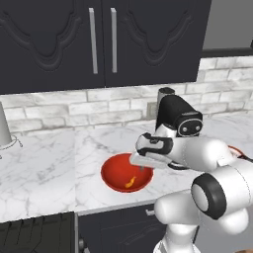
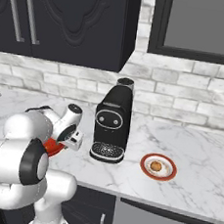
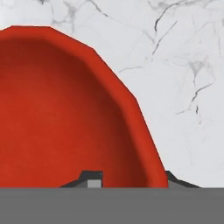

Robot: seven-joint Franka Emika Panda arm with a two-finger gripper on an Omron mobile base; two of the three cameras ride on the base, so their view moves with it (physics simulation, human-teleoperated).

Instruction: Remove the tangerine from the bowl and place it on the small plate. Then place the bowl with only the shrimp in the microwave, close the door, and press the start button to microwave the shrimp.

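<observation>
The wide red bowl point(image 1: 117, 170) sits near the front edge of the marble counter with the curved orange shrimp point(image 1: 130, 182) lying in it. My gripper point(image 1: 144, 166) reaches down onto the bowl's right rim. In the hand view the gripper point(image 3: 133, 178) straddles the bowl's point(image 3: 65, 109) rim, one fingertip point(image 3: 91, 177) inside and the other outside, still open around the wall. From the right base view, part of the bowl point(image 2: 54, 148) shows behind my gripper point(image 2: 66, 142). The tangerine point(image 2: 157, 166) rests on the small plate point(image 2: 143, 167), further right on the counter.
A black coffee machine point(image 2: 111, 124) stands between the bowl and the plate, close behind my hand. Dark cabinet doors point(image 1: 99, 39) hang above the brick backsplash. A dark-framed grey panel point(image 2: 202, 26) is at the upper right. The counter's front edge point(image 1: 113, 206) runs just below the bowl.
</observation>
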